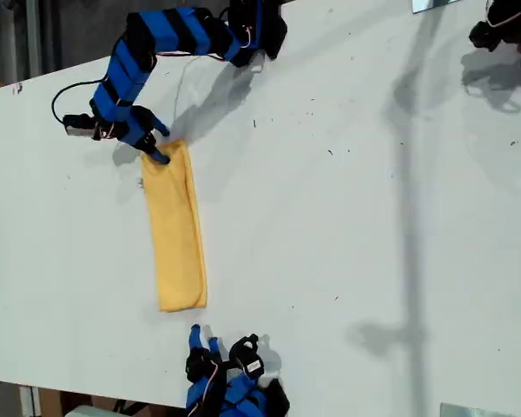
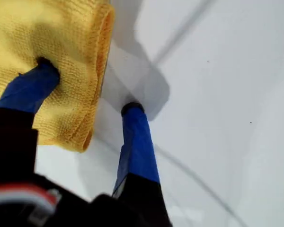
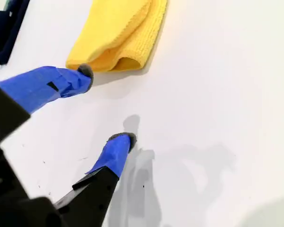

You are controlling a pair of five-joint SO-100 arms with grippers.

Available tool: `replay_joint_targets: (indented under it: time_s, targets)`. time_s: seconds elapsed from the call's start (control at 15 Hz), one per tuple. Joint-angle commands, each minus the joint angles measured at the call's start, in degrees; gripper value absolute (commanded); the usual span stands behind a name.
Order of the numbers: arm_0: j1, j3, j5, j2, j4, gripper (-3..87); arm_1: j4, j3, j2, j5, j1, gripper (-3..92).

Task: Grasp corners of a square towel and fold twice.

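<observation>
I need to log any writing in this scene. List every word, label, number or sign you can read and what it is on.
None can be read.
The towel: plain yellow cloth, no print showing.
The table: only small dark specks and scuffs, no writing.
My first gripper and my second gripper: blue and black, no lettering.
A faint mark at the edge of the first wrist view is too small to read.

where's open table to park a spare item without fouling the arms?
Most of the table on the exterior view's right of the towel is bare. It is crowded at the towel's two ends: my first gripper is at the far end, and my second gripper is just off the near end.
</observation>
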Motion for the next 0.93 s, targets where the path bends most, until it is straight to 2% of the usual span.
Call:
replay_joint_targets:
  time_s: [0.0, 0.07, 0.2, 0.53, 0.73, 0.87]
  targets:
    - [1.14, 0.26, -0.7, 0.44, 0.62, 20.9, 2.9, -6.86, -4.04, -2.02, -1.49, 25.3]
    - [1.14, 0.35, -0.79, 0.44, 0.53, 20.7, 6.15, -8.44, -6.94, -0.7, 0.53, 1.1]
    - [1.32, 0.44, -0.7, 0.44, 0.53, 20.6, 6.59, -3.78, -5.54, 0.7, 4.57, 0.0]
    - [1.85, 0.44, -0.53, 0.44, 0.44, 20.6, -3.6, 19.34, 13.62, 8.44, 12.04, 0.0]
    - [1.93, 0.62, -0.97, 0.44, 0.44, 20.6, -6.06, 31.46, 37.71, 13.01, 9.84, -0.1]
    - [1.93, 0.62, -1.05, 0.44, 0.44, 20.6, -2.55, 26.89, 43.15, 14.15, 8.88, -0.1]
